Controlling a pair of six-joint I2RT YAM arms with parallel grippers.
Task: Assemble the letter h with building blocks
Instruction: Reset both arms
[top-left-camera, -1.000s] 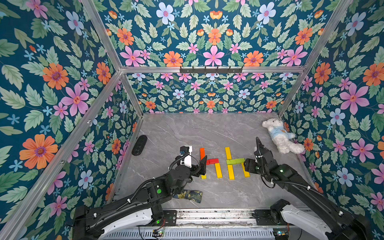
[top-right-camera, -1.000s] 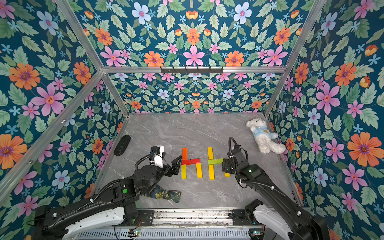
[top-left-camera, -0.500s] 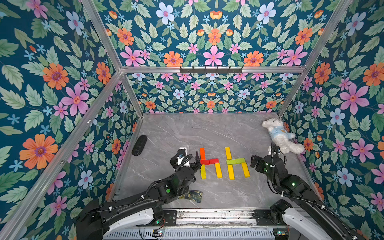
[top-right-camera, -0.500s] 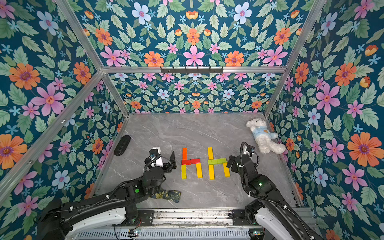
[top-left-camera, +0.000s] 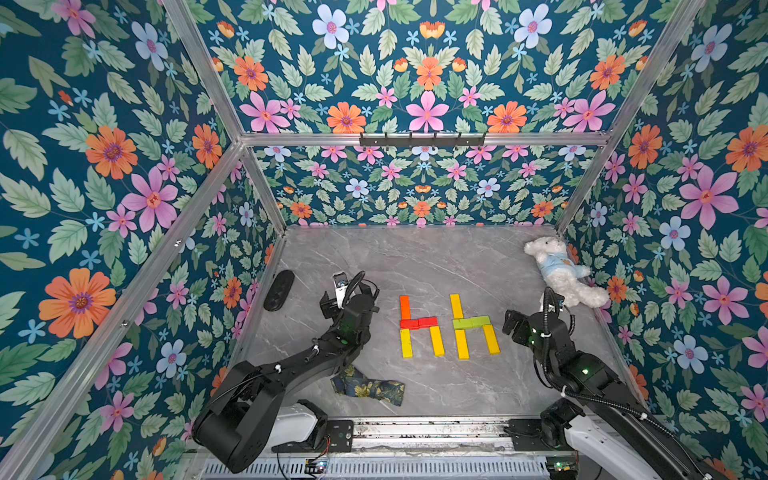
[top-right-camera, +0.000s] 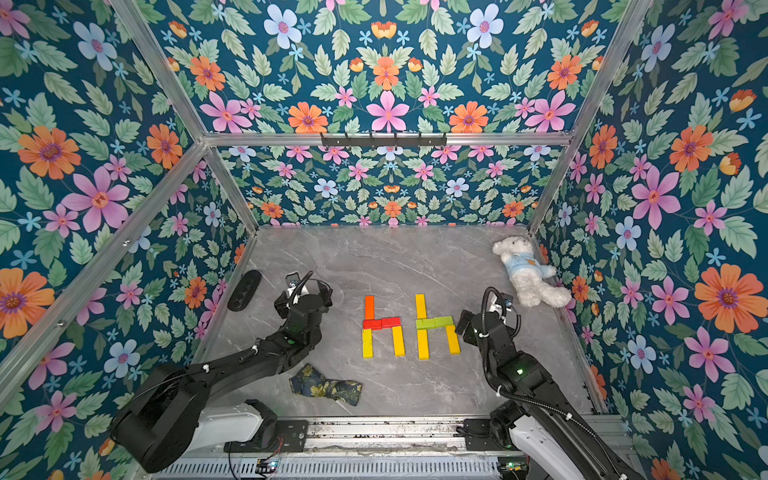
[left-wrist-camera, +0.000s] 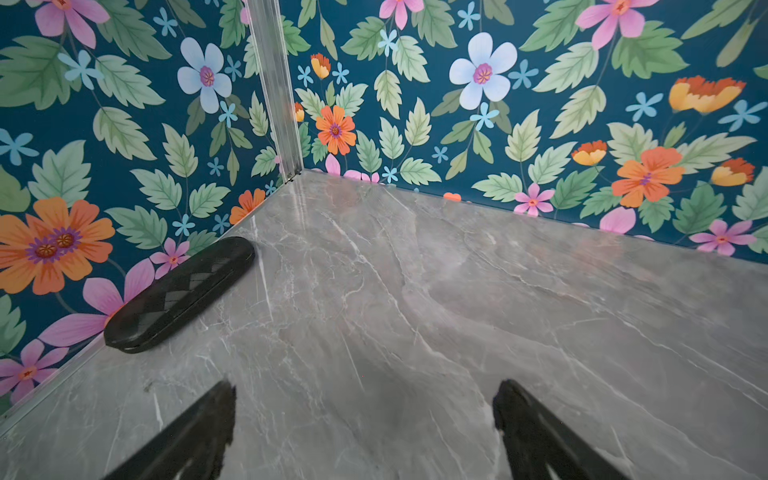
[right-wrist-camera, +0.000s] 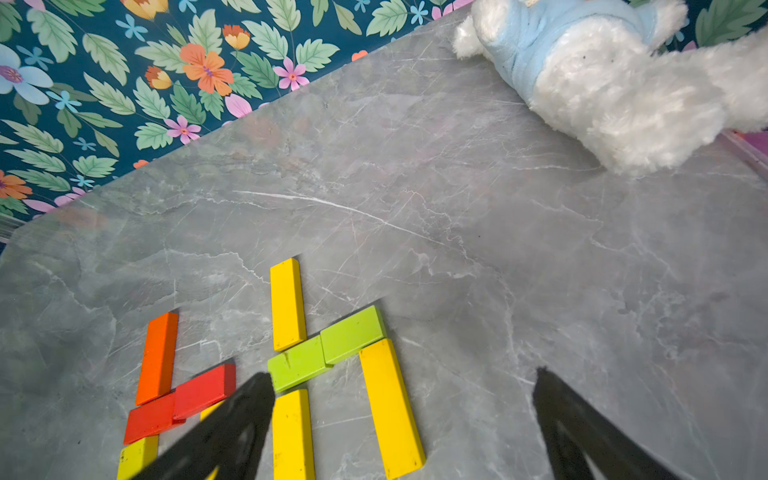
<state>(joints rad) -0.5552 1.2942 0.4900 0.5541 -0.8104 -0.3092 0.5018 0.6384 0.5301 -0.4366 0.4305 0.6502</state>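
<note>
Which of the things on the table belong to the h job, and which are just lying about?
Part of the job:
- building blocks, ten flat bars laid as two h shapes
- one h crossed by red bars, one by lime green bars

Lying about:
- white plush bear
- black oval case by the wall
- dark floral cloth

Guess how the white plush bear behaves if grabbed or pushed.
The plush bear looks soft and furry: likely squashes and flops when gripped. Lying flat on the smooth table, it probably slides rather than rolls.
</note>
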